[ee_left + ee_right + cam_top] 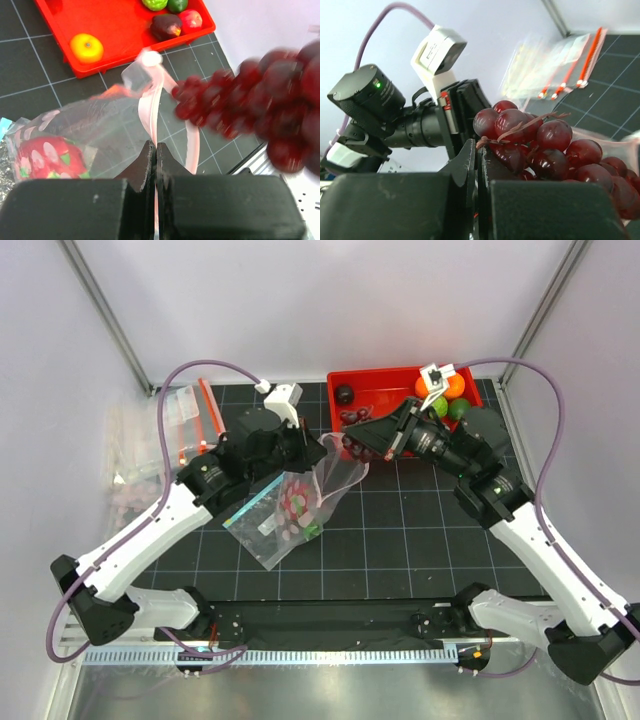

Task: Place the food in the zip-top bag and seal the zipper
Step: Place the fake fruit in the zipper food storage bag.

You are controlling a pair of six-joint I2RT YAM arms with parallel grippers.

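From above, a clear zip-top bag with white polka dots [318, 490] lies on the black gridded mat [400, 540], its mouth lifted towards the red plastic tray [385, 385]. A pink dragon fruit with green scales [296, 502] sits inside it. The left gripper [305, 453] is clamped on the bag's mouth. Just beside it, the right gripper [362, 440] carries a dark red toy grape bunch [348, 446] at the opening. The tray holds a dark round fruit [343, 393], two orange fruits [455, 387] and two green fruits [440, 406]. A plain clear bag with a teal strip and white label [252, 518] lies partly under the dotted bag. A loose pile of spare clear bags with red strips [185, 420] rests at the left.

In the left wrist view, the left gripper [156, 148] has its jaws pressed together on the pale pink zipper strip [156, 102], holding the mouth up. The dragon fruit [47, 159] lies deep in the bag [95, 125]. The grape bunch [250, 102], blurred, hangs just right of the mouth, outside the bag. The tray [125, 30] shows an orange fruit [86, 47], a dark fruit [166, 26], a red round fruit [190, 20] and the green ones [155, 3].

In the right wrist view, the right gripper [476, 150] is closed tight on the stem of the grape bunch [545, 145], the grapes bulging to its right.
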